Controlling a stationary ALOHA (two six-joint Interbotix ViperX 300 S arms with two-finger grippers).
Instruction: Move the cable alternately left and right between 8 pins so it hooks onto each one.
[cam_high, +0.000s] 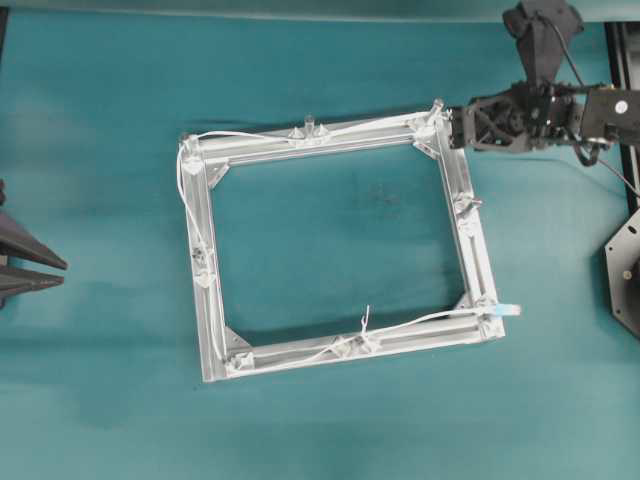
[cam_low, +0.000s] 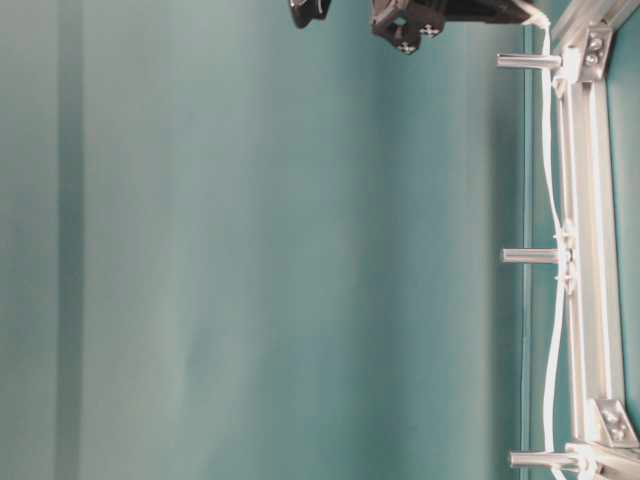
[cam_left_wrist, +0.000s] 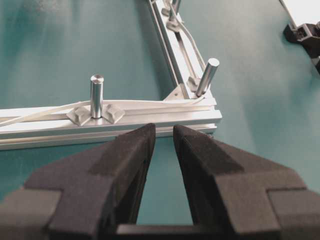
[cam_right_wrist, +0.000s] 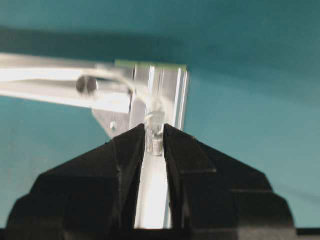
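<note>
While my right gripper (cam_right_wrist: 154, 142) pinches the cable's clear plug (cam_right_wrist: 155, 131) at the frame (cam_high: 470, 215) corner, left gripper (cam_left_wrist: 164, 136) fingers slightly spread, holding nothing, cable (cam_high: 250, 136) laid along pins (cam_left_wrist: 96, 95).

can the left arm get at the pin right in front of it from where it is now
Probably yes. In the left wrist view the pin stands upright on the frame just ahead of the left gripper, with only bare table between. Its fingers look partly open.
</note>
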